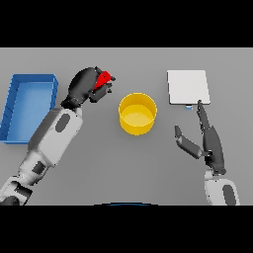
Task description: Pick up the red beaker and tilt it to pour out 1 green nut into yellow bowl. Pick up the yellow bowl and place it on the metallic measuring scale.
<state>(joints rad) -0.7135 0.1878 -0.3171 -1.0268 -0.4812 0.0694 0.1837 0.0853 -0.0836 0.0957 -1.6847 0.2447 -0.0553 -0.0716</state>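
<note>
Two arms in white shells with grey oval insets along forearm and wrist, darker grey at the joints. Left hand [83,87] dark, almost black, glossy and rounded, just left of the yellow bowl [138,114]. Right hand [211,143] dark grey, slender-fingered, lower right of that bowl, on a white cuff.

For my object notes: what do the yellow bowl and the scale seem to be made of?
Yellow bowl: probably plastic, since its colour is even, matte and shows no glint. Measuring scale: a pale, flat square plate, possibly brushed metal, though its dull whitish look leaves painted plastic open.
</note>
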